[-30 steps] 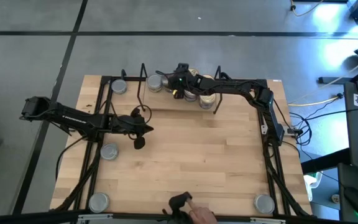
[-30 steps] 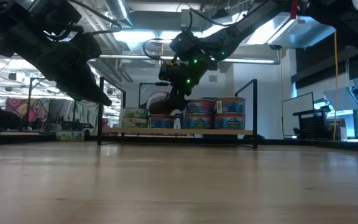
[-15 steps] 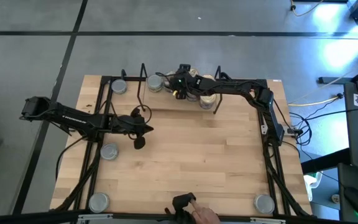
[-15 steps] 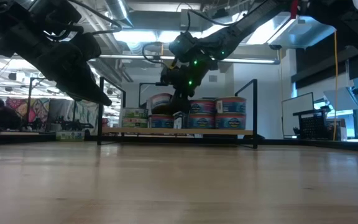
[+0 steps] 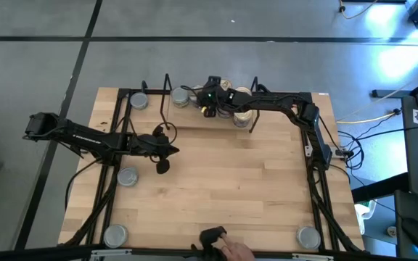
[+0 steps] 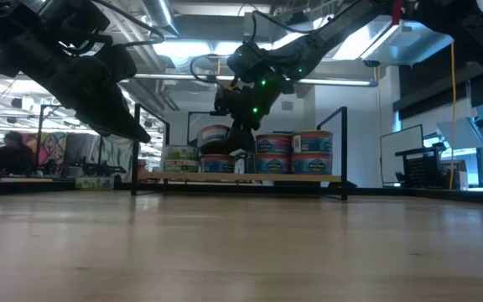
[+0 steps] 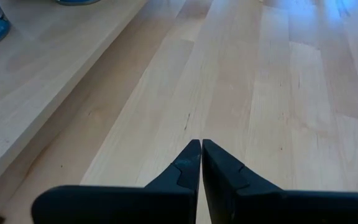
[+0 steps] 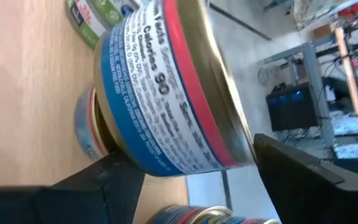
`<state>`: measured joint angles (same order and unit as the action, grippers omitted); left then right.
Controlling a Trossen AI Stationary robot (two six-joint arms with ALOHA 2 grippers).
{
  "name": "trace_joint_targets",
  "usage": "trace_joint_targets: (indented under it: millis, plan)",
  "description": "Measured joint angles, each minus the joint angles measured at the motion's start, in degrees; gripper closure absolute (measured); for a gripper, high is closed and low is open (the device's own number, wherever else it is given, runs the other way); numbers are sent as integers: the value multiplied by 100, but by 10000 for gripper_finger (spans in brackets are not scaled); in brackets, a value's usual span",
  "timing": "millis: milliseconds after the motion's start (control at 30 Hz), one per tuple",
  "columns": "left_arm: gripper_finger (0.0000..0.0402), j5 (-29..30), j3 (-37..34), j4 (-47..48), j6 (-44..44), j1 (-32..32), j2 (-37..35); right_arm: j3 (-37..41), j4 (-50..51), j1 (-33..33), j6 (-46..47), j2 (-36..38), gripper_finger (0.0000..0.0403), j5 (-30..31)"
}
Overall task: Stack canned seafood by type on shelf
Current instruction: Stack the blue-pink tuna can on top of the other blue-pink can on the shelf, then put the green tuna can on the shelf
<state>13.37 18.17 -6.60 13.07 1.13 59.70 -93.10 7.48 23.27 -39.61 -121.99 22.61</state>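
Note:
My right gripper (image 5: 207, 99) is at the shelf (image 5: 210, 121) by the table's far edge, shut on a blue-and-red-labelled tin (image 8: 166, 93). In the low view that tin (image 6: 215, 136) stands upright just above another blue tin (image 6: 217, 164) on the shelf's wood base (image 6: 241, 177); whether the two touch I cannot tell. To their right, more blue tins (image 6: 293, 153) stand in stacks of two. Green-labelled tins (image 6: 181, 158) sit at the shelf's left end. My left gripper (image 5: 162, 154), shut and holding nothing, hovers over the table's left half. My right gripper pinches the tin between its two fingers (image 8: 107, 180), one on each of the tin's flat ends. The fingers slant down at it from the table's right. The tin is upright, gold lid up, over the lower tin (image 8: 87, 132).
Loose silver-lidded tins lie at the far left (image 5: 138, 101), left (image 5: 128, 176), near left (image 5: 115, 235) and near right (image 5: 308, 236). Black rails edge the table. A person's hand (image 5: 232, 251) with a dark object is at the near edge. Bare wood fills the middle.
My right gripper has turned the tin from tipped to upright over the lower tin on the shelf's left part, closing on it. The hand at the near edge has shifted a little.

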Motion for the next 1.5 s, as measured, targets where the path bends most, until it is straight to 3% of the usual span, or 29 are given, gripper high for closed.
trace_joint_targets:
  millis: [467,867,1500]
  plan:
    - [389,-2,0,3,36,0,2,0,368,-4,137,61,84,341]
    - [389,-2,2,5,43,0,2,-265,677,-44,37,138,95,358]
    - [389,-4,2,38,49,0,2,-356,1072,-137,-191,186,95,883]
